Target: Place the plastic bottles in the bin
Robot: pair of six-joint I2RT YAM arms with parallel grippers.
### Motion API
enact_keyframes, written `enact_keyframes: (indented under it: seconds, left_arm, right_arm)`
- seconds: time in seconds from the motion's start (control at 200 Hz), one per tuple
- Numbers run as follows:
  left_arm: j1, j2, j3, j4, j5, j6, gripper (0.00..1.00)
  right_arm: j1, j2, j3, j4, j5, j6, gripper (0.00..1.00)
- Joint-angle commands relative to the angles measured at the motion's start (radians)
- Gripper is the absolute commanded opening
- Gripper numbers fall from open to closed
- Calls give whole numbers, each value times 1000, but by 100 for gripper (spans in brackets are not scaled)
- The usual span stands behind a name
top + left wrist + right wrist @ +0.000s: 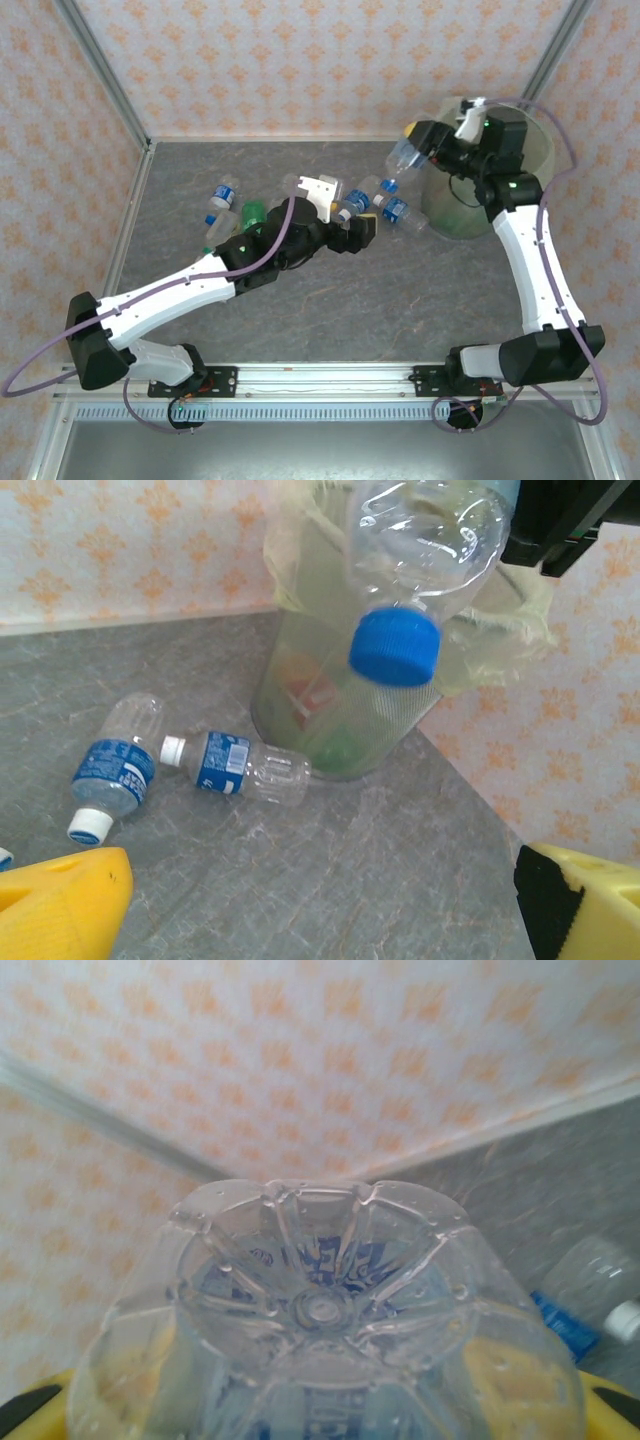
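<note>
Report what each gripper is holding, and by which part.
The right gripper holds a clear blue-capped bottle across its body, near the base. The left gripper is open and holds nothing.

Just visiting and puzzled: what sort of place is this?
Probably a robot test booth: patterned panels in metal framing box in a grey table, with a left arm and right arm bolted at its edge.

Pale walls (300,60) w/ repeating orange motif enclose three sides. Grey marbled tabletop (420,310) spans the base; metal posts (101,65) stand at rear corners, slotted rail (320,410) runs along near edge. Lighting is even, diffuse.
</note>
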Motion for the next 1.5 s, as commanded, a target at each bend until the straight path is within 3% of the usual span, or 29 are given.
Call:
enact_keyframes:
  seconds: [0.0, 0.16, 0.37, 0.551, 0.716, 0.996, 1.076, 1.226, 1.497]
  left_arm:
    - [2, -36, -23, 6, -104, -23, 99]
    - [6, -72, -53, -19, -161, -53, 99]
    - [8, -138, -120, -25, -224, -87, 99]
    - [23, -187, -170, -48, -300, -137, 99]
    - [42, -218, -210, -33, -282, -166, 99]
    - [52, -239, -223, -50, -272, -188, 99]
    - [51, -257, -225, -58, -282, -188, 99]
    - [59, -261, -213, -83, -307, -188, 99]
    - [103, -192, -173, -102, -266, -189, 99]
  right_arm:
    - [-54, -8, 93, -16, 153, 7, 45]
    - [-119, 46, 235, -126, 402, -55, 46]
    - [-124, 78, 298, -157, 771, -172, 46]
    - [-124, 93, 259, -138, 919, -241, 46]
    - [-127, 125, 224, -123, 955, -279, 46]
    - [-135, 202, 191, -151, 898, -271, 52]
    - [-135, 208, 176, -159, 880, -268, 60]
    - [-136, 218, 192, -188, 874, -270, 100]
    - [-136, 168, 207, -186, 813, -262, 100]
